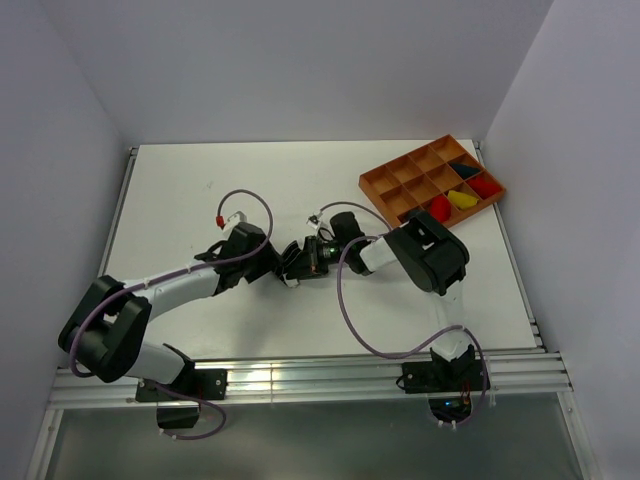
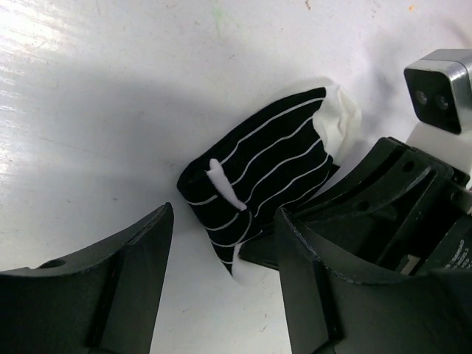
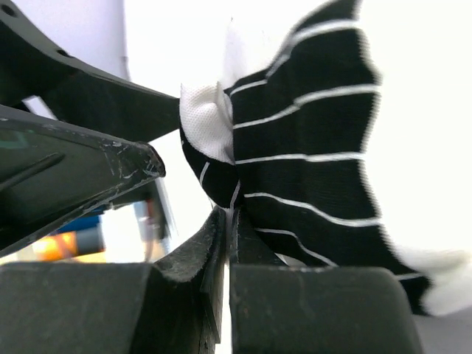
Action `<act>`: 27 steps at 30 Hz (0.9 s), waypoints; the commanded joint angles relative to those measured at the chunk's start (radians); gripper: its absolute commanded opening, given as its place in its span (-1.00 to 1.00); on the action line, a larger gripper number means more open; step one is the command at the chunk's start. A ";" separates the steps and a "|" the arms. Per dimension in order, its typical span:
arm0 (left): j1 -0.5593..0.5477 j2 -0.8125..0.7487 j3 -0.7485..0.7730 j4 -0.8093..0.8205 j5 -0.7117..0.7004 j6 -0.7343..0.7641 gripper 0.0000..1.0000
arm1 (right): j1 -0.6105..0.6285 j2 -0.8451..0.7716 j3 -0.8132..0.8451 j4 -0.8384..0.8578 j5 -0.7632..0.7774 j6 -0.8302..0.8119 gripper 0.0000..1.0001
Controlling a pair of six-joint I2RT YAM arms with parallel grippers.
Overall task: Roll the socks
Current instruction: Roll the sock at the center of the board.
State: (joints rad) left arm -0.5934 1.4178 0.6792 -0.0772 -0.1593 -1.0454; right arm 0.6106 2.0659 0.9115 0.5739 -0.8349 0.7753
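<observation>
The black-and-white striped sock (image 2: 258, 173) lies folded on the white table, with its white toe at the far end. It also shows in the right wrist view (image 3: 310, 147). My right gripper (image 3: 230, 221) is shut on the sock's edge and comes in from the right in the left wrist view (image 2: 346, 221). My left gripper (image 2: 221, 273) is open, with its fingers (image 2: 110, 280) on either side of the sock's near end and not touching it. In the top view both grippers meet at the table's middle, left (image 1: 287, 264) and right (image 1: 315, 254), and hide part of the sock.
An orange compartment tray (image 1: 385, 181) stands at the back right. It holds two red pieces (image 1: 440, 207), a yellow bundle (image 1: 461, 199) and a dark navy piece (image 1: 466, 171). White walls close in the table on three sides.
</observation>
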 commanded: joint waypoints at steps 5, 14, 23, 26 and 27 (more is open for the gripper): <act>-0.003 -0.025 -0.020 0.065 0.012 -0.022 0.22 | -0.049 0.069 -0.025 0.057 -0.098 0.119 -1.00; -0.003 0.072 -0.006 0.068 0.021 -0.048 0.15 | -0.057 0.089 -0.017 0.040 -0.096 0.125 -1.00; -0.003 0.127 -0.006 0.109 0.037 -0.048 -0.30 | -0.063 0.080 -0.016 0.006 -0.061 0.107 -0.99; -0.003 0.139 0.005 0.099 0.033 -0.041 -0.65 | -0.063 0.042 -0.017 -0.052 -0.032 0.050 -0.84; -0.003 0.141 0.008 0.096 0.032 -0.038 -0.72 | -0.063 0.028 -0.020 -0.061 -0.008 0.036 -0.80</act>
State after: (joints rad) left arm -0.5934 1.5387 0.6682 0.0227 -0.1295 -1.0943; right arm 0.5556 2.1235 0.9020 0.6426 -0.9447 0.9051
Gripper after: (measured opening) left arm 0.185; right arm 0.093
